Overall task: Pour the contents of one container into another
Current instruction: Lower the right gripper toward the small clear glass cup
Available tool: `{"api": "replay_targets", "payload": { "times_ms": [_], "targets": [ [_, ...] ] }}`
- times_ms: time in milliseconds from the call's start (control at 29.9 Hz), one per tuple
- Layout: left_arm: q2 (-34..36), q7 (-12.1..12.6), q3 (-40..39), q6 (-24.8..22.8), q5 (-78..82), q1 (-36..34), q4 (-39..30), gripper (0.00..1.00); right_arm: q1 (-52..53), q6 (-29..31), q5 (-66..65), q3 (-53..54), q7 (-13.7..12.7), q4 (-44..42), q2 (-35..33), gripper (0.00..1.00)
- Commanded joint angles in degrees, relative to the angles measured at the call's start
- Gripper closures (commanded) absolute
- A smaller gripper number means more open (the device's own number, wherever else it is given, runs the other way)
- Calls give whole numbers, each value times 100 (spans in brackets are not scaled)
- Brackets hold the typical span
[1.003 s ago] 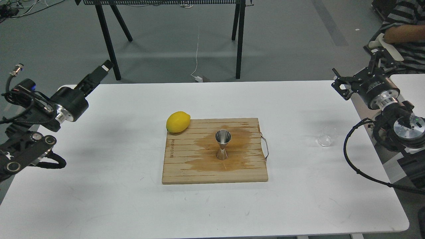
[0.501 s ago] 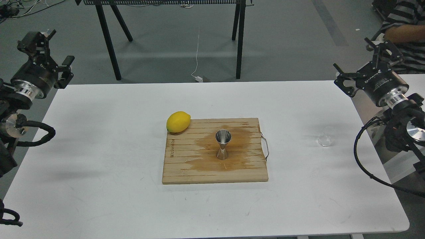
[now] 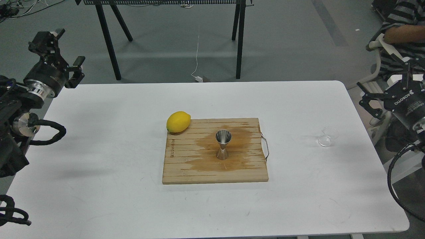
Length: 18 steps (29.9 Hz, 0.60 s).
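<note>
- White table (image 3: 116,142), rounded corners, w/ faint scuffs.
- Wooden board (image 3: 186,166) at centre, flat, wet stain on it.
- Lemon (image 3: 178,121) at board's far-left corner.
- Clear glass cup (image 3: 326,136) near right edge, well apart from board.

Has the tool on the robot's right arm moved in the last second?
Yes. The right tool has drawn back rightward, past the table edge, away from the glass cup.

A single head view looked forward and down from above the near edge of the white table (image 3: 99,139); it stood far enough back to take in the whole tabletop, both arms at the side edges, and grey floor (image 3: 285,39) beyond.
</note>
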Motion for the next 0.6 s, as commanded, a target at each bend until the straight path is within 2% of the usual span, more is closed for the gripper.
{"api": "replay_targets", "payload": {
  "times_ms": [0,301,568],
  "targets": [
    [0,-5,0,1,1,-18,-1,1,-593,-373,540,175,32,355,69,1],
    [8,-5,0,1,1,-62,-1,1,-857,-1648,788,404,85,487,991,1],
    [8,-5,0,1,-8,-97,-1,1,-928,-2026,771,659,111,382,1993,1]
  ]
}}
